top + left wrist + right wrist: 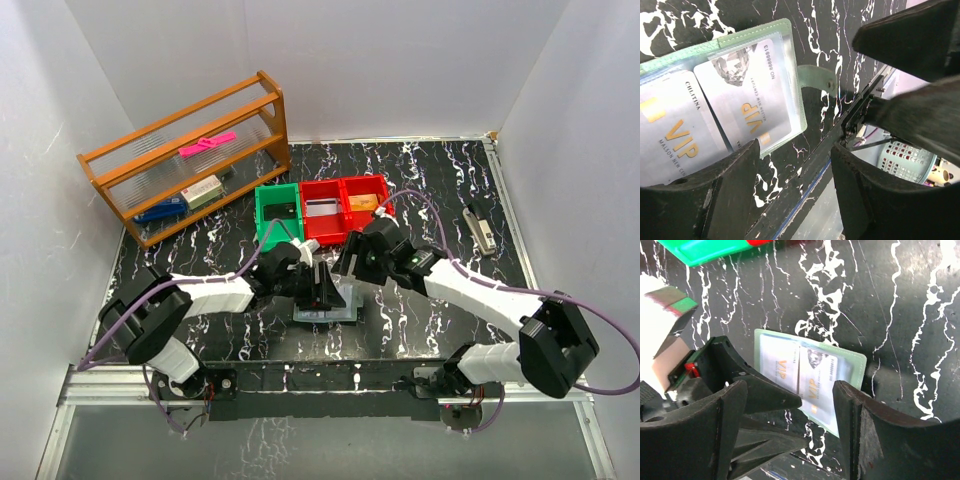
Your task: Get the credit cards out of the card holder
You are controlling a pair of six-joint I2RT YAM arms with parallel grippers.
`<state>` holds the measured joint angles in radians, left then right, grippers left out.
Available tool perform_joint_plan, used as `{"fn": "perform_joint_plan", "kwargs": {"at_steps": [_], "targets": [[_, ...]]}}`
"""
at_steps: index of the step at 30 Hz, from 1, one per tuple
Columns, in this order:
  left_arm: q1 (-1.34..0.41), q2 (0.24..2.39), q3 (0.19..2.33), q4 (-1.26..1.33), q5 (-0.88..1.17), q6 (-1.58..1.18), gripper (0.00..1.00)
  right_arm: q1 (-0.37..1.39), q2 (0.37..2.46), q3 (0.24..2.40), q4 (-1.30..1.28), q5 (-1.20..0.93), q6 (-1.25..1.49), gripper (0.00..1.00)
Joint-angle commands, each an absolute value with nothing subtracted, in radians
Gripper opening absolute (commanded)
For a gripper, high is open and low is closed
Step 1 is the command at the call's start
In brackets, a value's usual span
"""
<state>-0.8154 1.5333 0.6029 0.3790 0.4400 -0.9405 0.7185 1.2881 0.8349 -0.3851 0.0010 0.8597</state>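
Holder [810,370] lies open and flat mid-worktop, 6 o'clock of the red bins [330,186], two cards [747,95] in its sleeves. Left gripper [795,150] and right gripper [790,387] both spread, pinching nothing. Cards look thin, stiff, slick; holder light, likely to slide, so pin it and pinch a card's edge.

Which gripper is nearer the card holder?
Left. The left gripper sits low, right at the card holder's edge; the right gripper hovers higher above it. Both are open.
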Motion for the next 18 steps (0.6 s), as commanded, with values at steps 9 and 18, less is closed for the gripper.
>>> {"fn": "perform_joint_plan", "kwargs": {"at_steps": [9,18], "targets": [[-0.815,1.319,0.605,0.2,0.357,-0.888,0.58,0.7,1.341,0.786,-0.208,-0.21,0.888,0.4],[-0.814,1.133,0.55,0.059,0.187,-0.908,0.61,0.701,1.403,0.785,-0.253,-0.196,0.86,0.27]]}}
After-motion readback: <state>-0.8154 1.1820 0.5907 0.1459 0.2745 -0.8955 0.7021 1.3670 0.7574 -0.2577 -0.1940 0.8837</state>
